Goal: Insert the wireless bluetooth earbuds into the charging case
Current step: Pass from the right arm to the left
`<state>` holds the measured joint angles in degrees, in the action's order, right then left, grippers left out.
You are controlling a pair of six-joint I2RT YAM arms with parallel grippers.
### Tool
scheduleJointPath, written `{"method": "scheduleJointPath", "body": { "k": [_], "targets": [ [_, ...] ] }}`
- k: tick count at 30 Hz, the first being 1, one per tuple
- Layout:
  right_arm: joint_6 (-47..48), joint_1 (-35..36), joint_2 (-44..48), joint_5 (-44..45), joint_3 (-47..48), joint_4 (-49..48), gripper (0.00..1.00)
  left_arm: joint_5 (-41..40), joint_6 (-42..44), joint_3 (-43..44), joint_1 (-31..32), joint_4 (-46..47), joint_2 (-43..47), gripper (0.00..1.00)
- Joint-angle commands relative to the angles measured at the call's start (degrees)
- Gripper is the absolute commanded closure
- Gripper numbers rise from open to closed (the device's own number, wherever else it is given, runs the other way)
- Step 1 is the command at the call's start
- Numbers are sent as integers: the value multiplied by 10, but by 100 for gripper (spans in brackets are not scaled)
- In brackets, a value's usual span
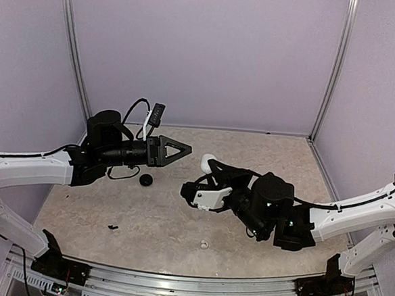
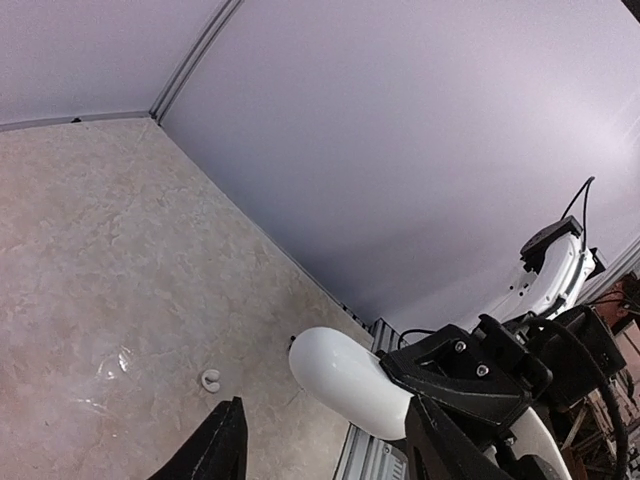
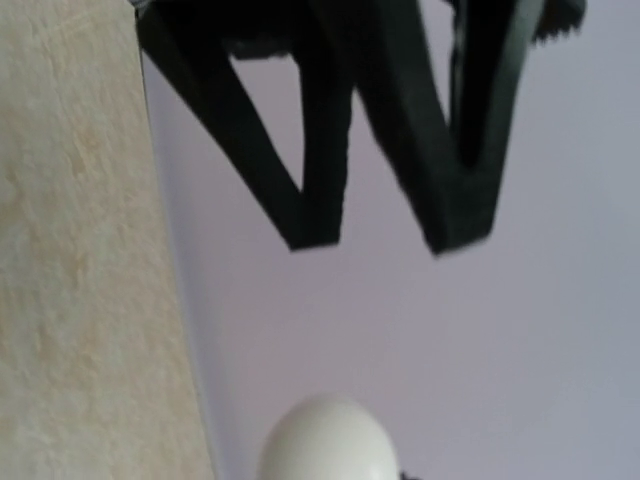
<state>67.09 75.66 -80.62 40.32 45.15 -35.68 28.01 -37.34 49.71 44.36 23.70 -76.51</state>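
Earbud (image 1: 204, 244) lies loose, near side of charging case (image 1: 208, 161).
Right gripper (image 1: 211, 166) pinches the case; left gripper (image 1: 185, 149) parted, empty, facing it.

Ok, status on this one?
Left end effector open, empty. Right end effector shut on charging case, off the table. One earbud loose on table, other unseen. Nothing between the end effectors.

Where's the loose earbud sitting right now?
Top view: the tiny white rounded plastic earbud lies on the beige table by its front edge, about centre, directly below the white oval plastic charging case in frame.
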Motion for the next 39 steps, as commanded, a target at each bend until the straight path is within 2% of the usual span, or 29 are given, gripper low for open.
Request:
{"method": "scheduleJointPath", "body": {
  "k": [1,12,32,39],
  "targets": [
    [79,15,-22,29,-18,-76,83,39,-8,24,-4,-9,-15,46],
    [172,23,-65,44,-28,-176,84,79,-39,44,-1,-7,-59,52],
    [221,31,-74,47,-42,-225,83,121,-102,88,19,3,-108,52],
    [256,31,-84,52,-48,-270,83,129,-116,100,19,-1,-121,55]
  ]
}}
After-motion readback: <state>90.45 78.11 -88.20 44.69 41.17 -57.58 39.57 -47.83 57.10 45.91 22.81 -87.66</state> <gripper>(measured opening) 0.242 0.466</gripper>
